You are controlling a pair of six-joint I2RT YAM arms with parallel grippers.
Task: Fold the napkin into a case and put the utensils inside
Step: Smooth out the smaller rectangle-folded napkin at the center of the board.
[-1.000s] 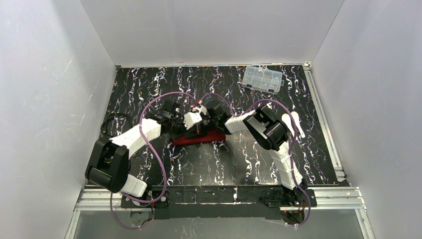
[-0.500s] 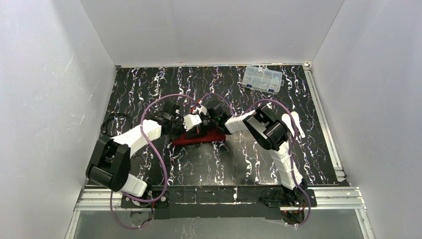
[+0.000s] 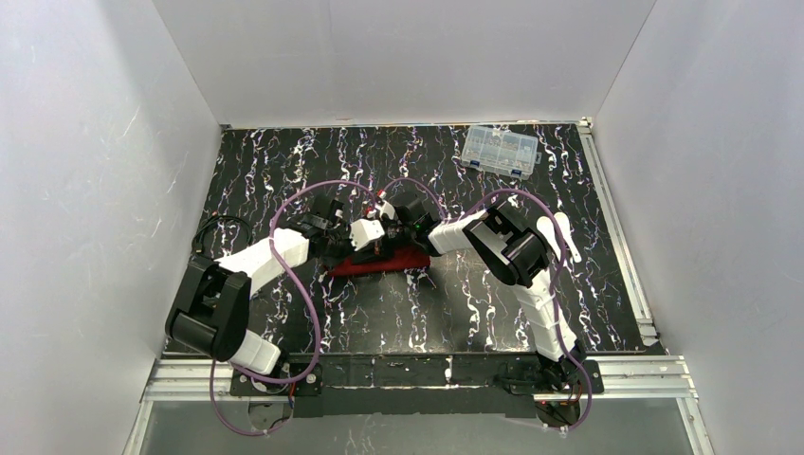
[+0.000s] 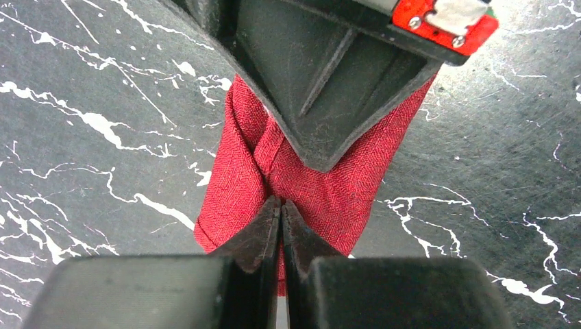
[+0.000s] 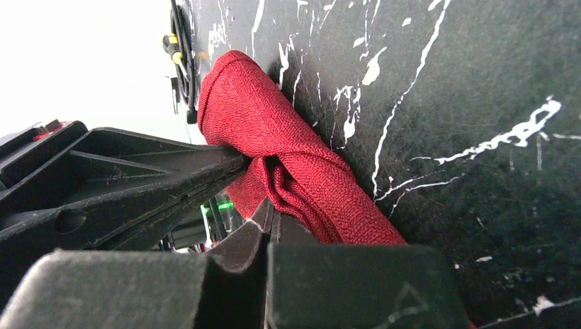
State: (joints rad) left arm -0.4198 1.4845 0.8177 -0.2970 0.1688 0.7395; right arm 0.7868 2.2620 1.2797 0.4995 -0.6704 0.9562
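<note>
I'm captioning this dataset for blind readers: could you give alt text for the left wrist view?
The left pincer, shut, pinches a fold of the red napkin, which lies folded into a narrow oblong on the black marbled table. The right pincer meets the same cloth from the top of the frame.

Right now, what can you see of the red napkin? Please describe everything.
The napkin is deep red woven cloth, matte, folded into a narrow layered oblong bundle with flaps overlapping at its middle. It lies flat on the black marbled table, near the centre. The left hand is shut, pinching a fold at the middle. The right hand, also shut, meets the same spot from the opposite side.
</note>
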